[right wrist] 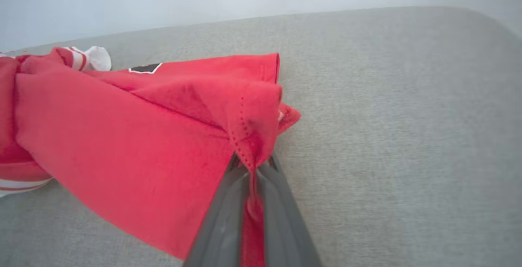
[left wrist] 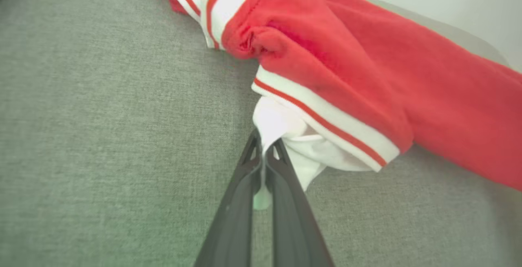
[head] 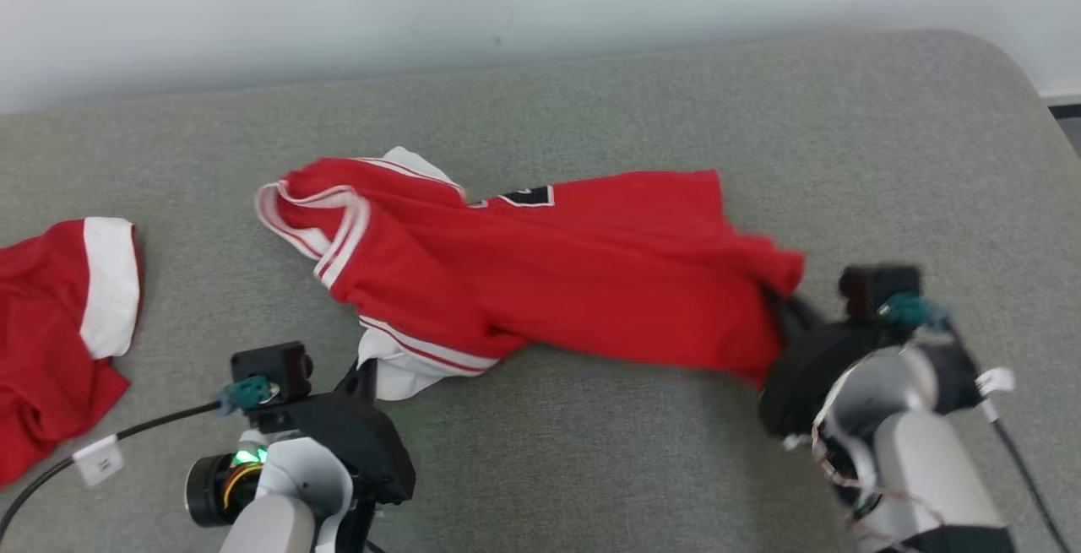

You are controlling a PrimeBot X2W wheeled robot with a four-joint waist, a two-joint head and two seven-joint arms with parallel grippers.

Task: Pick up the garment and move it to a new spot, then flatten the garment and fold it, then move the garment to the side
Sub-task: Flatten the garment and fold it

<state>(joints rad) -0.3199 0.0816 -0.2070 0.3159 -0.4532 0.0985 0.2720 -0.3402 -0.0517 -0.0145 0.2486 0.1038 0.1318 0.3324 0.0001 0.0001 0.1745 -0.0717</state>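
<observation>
The garment (head: pixel 540 274), a red jersey trimmed in white-and-red stripes, is seen crumpled and drawn out lengthwise across the middle of the grey surface (head: pixel 760 114), roughly parallel to its rear edge.

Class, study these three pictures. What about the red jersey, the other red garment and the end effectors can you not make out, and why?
- Black patch on the jersey: head view, folded under red cloth, unreadable.
- Second red garment: head view, cut off by the left edge; its kind is unclear.
- Right end effector: in the head view the jersey's hem hides its fingertips.
</observation>
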